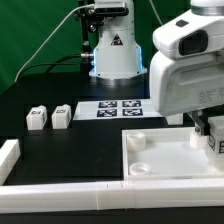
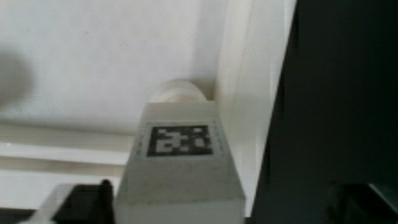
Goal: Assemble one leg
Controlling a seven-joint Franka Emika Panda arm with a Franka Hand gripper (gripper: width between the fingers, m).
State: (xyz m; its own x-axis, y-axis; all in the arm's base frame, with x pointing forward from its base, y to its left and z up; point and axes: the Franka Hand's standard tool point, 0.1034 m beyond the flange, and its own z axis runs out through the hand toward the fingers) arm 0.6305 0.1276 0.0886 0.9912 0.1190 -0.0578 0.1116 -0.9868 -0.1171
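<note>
Claw (image 1: 211,133) is closing around a stubby white plastic leg block with a square tag (image 2: 175,150), upright over the right edge of the flat white square panel (image 1: 160,158) on the black bench (image 1: 60,150).

A white leg (image 2: 178,165) bearing a black-and-white square tag (image 2: 178,141) sits between dark fingers (image 2: 86,203), a white panel (image 2: 89,60) pale beyond the fingertips and a black table (image 2: 347,90) beside them, while, away from the fingers, the white marker board (image 1: 120,108) and two spare white legs (image 1: 37,118) (image 1: 62,114) carry black-and-white tags too.
</note>
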